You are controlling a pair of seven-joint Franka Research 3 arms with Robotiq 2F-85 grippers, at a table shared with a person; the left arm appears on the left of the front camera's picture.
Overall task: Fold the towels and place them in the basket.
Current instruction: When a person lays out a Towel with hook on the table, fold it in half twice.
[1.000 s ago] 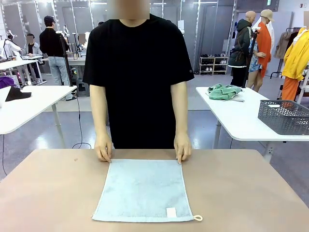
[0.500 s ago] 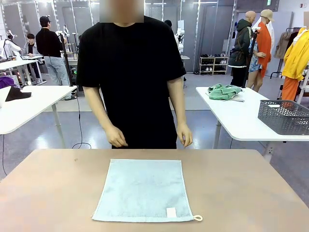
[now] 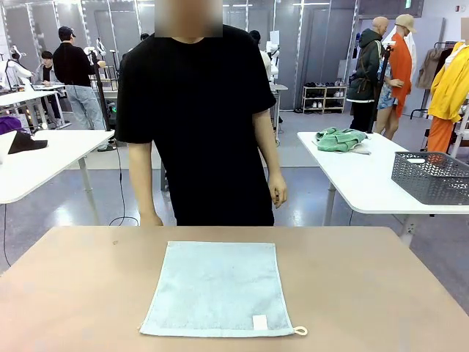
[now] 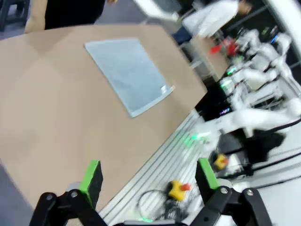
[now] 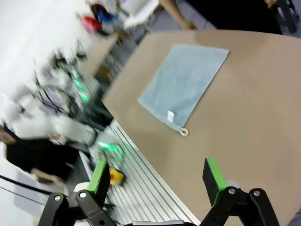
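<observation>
Hands [image 3: 278, 192] withdrawn from towel [image 3: 216, 282]; white label [image 3: 259, 322] unreadable; left pincer [image 4: 148, 165], right pincer [image 5: 155, 165] apart.

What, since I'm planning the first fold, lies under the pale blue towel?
The towel lies spread flat on the tan table, bare tabletop all around it. No bump shows, but the patch it covers is hidden.

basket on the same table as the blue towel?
No, the dark grey basket sits on a separate white table at the right; the pale blue towel lies flat on the brown table.
</observation>
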